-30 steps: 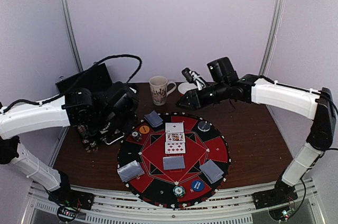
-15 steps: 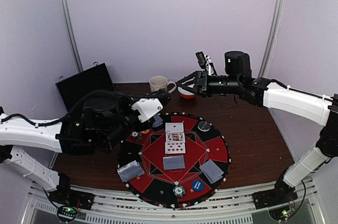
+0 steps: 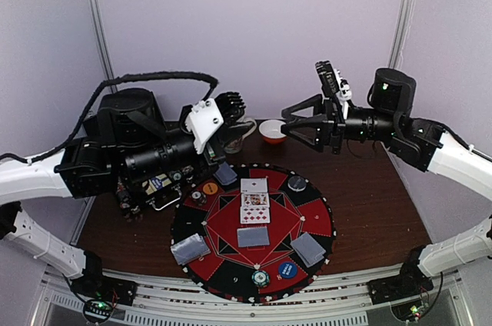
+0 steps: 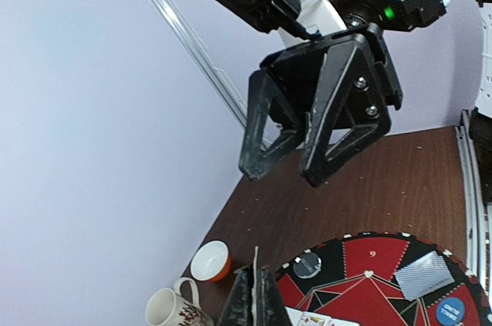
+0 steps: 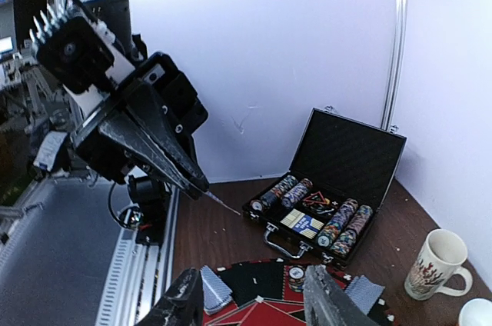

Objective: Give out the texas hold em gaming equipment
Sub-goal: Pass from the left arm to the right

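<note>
My left gripper (image 3: 234, 111) is raised above the table's back left and is shut on a thin playing card, seen edge-on in the left wrist view (image 4: 255, 280). The card's tip also shows in the right wrist view (image 5: 224, 205). My right gripper (image 3: 296, 121) is open and empty, held high, facing the left one (image 4: 307, 141). On the round mat (image 3: 317, 222) lie grey-backed cards (image 3: 224, 174), (image 3: 190, 249), (image 3: 308, 249), (image 3: 253, 236), face-up cards (image 3: 254, 201), an orange disc (image 3: 209, 187), a dark disc (image 3: 297, 183), a blue disc (image 3: 287, 270) and a striped chip (image 3: 260, 277).
An open black case (image 5: 323, 218) with rows of striped chips stands at the left, partly under my left arm. A patterned mug (image 5: 440, 264) and an orange bowl (image 3: 271, 132) stand at the back behind the mat. Metal rails run along the near edge.
Both arms have risen. My left gripper came up from the case and swung right with the card. My right gripper lifted and drew back to the right, now facing the left.
</note>
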{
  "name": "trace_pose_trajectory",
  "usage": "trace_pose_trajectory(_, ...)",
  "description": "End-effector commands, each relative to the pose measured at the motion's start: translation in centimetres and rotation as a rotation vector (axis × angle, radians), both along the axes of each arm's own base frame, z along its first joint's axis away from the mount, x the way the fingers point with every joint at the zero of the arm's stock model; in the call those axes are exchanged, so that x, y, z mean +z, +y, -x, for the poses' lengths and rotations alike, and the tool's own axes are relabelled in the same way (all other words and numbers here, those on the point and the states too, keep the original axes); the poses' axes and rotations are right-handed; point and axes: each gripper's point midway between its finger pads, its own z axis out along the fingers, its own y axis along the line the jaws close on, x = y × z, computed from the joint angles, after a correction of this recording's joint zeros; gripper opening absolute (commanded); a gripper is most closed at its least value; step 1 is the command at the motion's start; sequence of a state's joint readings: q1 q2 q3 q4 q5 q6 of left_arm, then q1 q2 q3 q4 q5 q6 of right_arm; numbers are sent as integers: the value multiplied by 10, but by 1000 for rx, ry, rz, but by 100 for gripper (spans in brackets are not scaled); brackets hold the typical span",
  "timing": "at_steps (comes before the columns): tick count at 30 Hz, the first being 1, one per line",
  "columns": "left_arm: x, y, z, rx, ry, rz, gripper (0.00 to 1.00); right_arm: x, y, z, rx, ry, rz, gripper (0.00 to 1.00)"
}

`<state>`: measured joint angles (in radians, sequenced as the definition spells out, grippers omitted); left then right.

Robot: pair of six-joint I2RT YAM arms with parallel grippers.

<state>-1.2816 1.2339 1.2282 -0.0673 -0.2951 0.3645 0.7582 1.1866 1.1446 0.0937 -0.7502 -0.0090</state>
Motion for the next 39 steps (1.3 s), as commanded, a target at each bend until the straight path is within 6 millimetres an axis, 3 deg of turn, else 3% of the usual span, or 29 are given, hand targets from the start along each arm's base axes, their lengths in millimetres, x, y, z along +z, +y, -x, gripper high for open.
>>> trace_pose_trajectory(1,-10,-9,12,-81,115,-65,0,-19,6,9,55,-204,104,46)
trace_pose_trajectory(5,-7,-14,15,-107,167,-47,0,-18,18,24,130,-255,127,45)
trace_pose_trajectory(9,19,-4,1,-84,252,143,0,-30,22,27,153,-211,96,51)
trace_pose_trajectory(13,37,1,11,-188,284,300,0,-25,40,34,200,-133,-40,52)
trace_pose_trajectory(19,32,-10,22,-276,275,293,0,-17,70,38,201,-98,-119,57)
trace_pose_trajectory(22,30,-11,26,-294,265,277,0,-16,77,32,195,-73,-116,52)
trace_pose_trajectory(26,28,-9,27,-300,253,265,0,-17,80,37,232,-50,-112,35)
trace_pose_trajectory(30,24,-9,27,-295,245,248,0,-17,81,38,247,-36,-117,33)
trace_pose_trajectory(31,24,-9,27,-295,242,247,0,-16,82,37,246,-37,-118,27)
trace_pose_trajectory(33,23,-8,28,-297,239,240,0,-16,82,37,245,-37,-117,0)
trace_pose_trajectory(37,17,-4,21,-248,226,214,0,-17,80,26,173,-50,-89,0)
trace_pose_trajectory(38,14,0,14,-204,225,210,2,-21,78,19,122,-57,-64,0)
trace_pose_trajectory(39,9,4,5,-144,229,207,24,-28,76,9,53,-70,-23,0)
